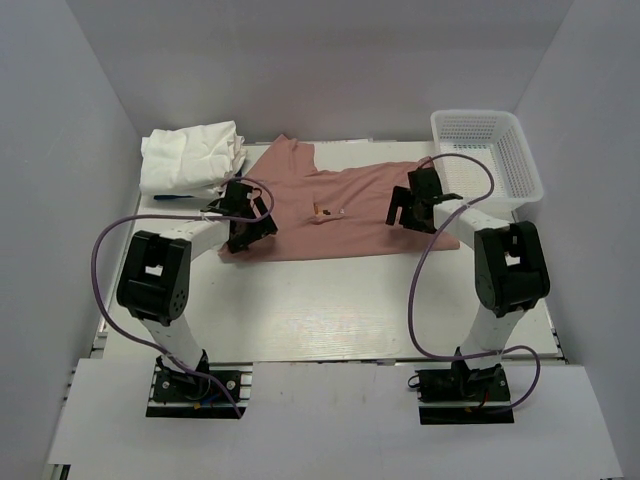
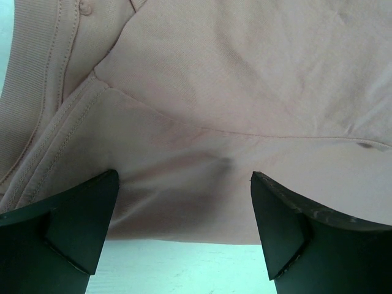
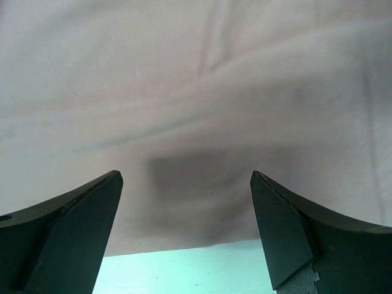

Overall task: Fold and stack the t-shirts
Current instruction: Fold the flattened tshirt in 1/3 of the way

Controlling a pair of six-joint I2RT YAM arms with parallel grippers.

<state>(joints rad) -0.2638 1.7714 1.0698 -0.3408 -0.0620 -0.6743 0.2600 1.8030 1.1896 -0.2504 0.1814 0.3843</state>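
A dusty pink t-shirt (image 1: 335, 215) lies spread across the middle of the table, its small orange-brown print (image 1: 322, 211) facing up. White t-shirts (image 1: 190, 157) sit piled at the back left. My left gripper (image 1: 250, 232) hovers over the pink shirt's near left corner, jaws open and empty; the hem (image 2: 184, 236) runs between its fingers (image 2: 79, 226). My right gripper (image 1: 408, 212) hangs open over the shirt's right side, and the cloth's near edge (image 3: 184, 245) crosses between its fingers (image 3: 288, 239). Neither gripper holds cloth.
A white mesh basket (image 1: 520, 165) stands at the back right, close behind the right arm. A blue object (image 1: 175, 197) pokes out under the white pile. Grey walls enclose the table on three sides.
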